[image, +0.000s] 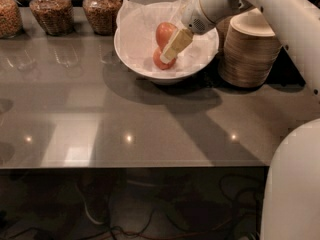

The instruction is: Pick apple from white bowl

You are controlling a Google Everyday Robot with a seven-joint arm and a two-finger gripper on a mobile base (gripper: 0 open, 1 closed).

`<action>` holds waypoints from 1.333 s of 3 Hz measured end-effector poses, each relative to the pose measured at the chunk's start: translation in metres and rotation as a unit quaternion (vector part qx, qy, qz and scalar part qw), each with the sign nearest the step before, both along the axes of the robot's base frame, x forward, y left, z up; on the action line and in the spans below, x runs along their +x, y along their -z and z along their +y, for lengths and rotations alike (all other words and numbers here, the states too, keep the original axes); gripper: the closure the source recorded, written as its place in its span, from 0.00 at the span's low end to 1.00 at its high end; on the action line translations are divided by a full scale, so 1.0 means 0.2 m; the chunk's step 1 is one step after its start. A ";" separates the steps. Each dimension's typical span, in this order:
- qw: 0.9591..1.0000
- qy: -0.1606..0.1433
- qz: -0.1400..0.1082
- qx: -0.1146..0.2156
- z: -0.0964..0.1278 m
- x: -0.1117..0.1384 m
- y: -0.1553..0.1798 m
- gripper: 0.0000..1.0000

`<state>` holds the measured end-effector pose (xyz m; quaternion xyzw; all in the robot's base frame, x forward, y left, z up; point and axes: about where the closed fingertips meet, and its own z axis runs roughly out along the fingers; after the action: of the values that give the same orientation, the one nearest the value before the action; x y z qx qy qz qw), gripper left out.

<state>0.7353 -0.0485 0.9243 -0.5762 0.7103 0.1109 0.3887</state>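
The gripper (171, 51) sits low inside the white bowl (131, 64), a pale, blocky bar slanting from upper right down to lower left. It crosses in front of the fruit, so I cannot tell whether it is spread, pressed together or pinching anything.

The apple (164, 32) lies in the middle of the bowl, toward the back. It is glossy and red with a yellow-orange blush. Its right side is hidden by the gripper and its stem end is not visible. It looks a bit taller than wide, with the long axis roughly upright. A smaller, duller apple (159, 62) sits just in front of it, partly covered on the right by the gripper's tip; whether the two touch is hard to say.

Crinkled, translucent paper (131, 14) lines the bowl and stands up past its rim at the back. The smooth white arm (270, 4) comes in from the upper right and hides part of a ribbed stack of beige bowls (250, 54) just beside the bowl. Three round jars (49, 11) of brown grains are cut off at the top edge. The grey table (150, 124) is shiny, with dim cables (100, 219) below.
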 end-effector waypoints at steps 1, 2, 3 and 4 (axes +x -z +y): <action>1.000 -0.004 0.010 -0.002 0.03 0.01 0.05 0.00; 1.000 -0.005 0.011 -0.002 0.03 0.01 0.05 0.06; 1.000 -0.005 0.011 -0.001 0.04 0.01 0.05 0.25; 1.000 -0.005 0.012 0.001 0.05 0.01 0.06 0.48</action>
<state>0.7383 -0.0392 0.9133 -0.5784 0.7117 0.1200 0.3802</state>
